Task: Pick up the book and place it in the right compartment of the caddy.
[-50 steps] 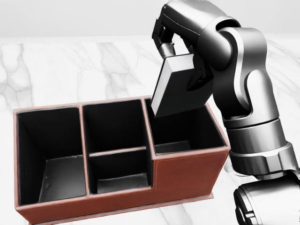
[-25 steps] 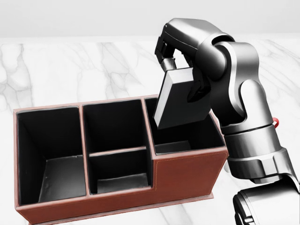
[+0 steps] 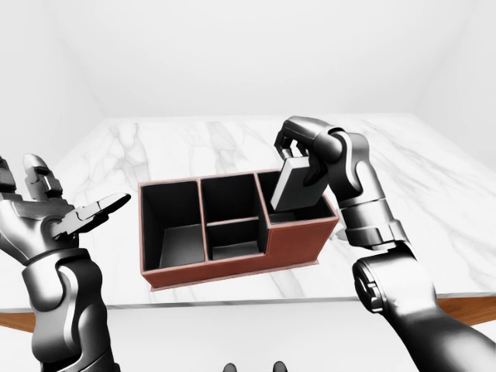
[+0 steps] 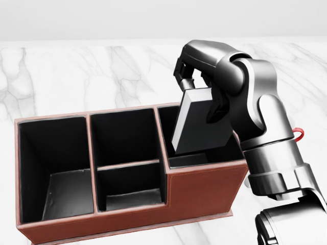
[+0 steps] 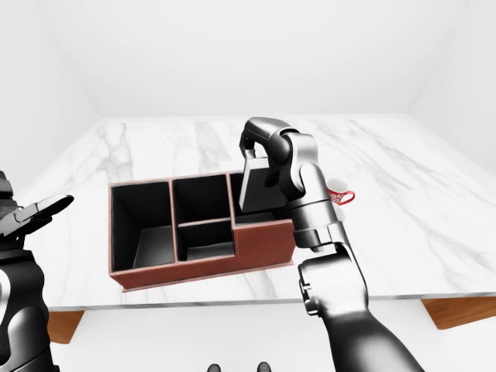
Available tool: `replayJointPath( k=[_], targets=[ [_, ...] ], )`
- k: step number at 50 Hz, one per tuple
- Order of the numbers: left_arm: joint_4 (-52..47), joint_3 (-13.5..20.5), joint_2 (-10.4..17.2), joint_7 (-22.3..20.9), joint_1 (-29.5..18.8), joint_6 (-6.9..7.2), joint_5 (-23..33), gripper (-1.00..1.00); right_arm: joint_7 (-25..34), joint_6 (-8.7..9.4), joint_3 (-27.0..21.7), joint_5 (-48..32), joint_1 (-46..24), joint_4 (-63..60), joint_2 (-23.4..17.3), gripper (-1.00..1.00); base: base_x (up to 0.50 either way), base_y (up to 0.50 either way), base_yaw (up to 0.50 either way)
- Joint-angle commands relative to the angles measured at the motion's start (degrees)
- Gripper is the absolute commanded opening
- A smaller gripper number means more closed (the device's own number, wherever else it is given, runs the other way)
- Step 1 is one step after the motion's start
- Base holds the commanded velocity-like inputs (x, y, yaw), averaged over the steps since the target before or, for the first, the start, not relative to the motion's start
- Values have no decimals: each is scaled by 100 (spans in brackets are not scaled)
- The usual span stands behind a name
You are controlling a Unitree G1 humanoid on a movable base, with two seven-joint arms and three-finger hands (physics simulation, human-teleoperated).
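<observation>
The book [image 4: 200,122] — clamped tilted in my right hand [image 4: 196,81], lower edge already inside the caddy's [image 4: 204,186] right compartment — I'd lower straight, clear of the divider, then let go.

Right arm rises from the lower right of the head view, elbow bent, forearm reaching up and leftward. Right robot hand [image 4: 200,89] is curled downward, fingers [image 4: 185,76] closed on a held item. Left robot hand [image 3: 58,213], seen at the left-eye view's left edge, is raised, palm up, fingers spread, holding nothing.
</observation>
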Motion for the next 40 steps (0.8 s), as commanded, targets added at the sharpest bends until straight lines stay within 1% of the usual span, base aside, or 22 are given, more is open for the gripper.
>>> replayJointPath(
  k=[1,40],
  targets=[
    [11,0,-3,-4,1,0,0,100,0,0,-34,30,-22,320,-30,-100,0,0,0],
    [30,2,0,-11,3,0,-6,100,0,0,35,177,-113,1527,-28,-100,0,0,0]
  ],
)
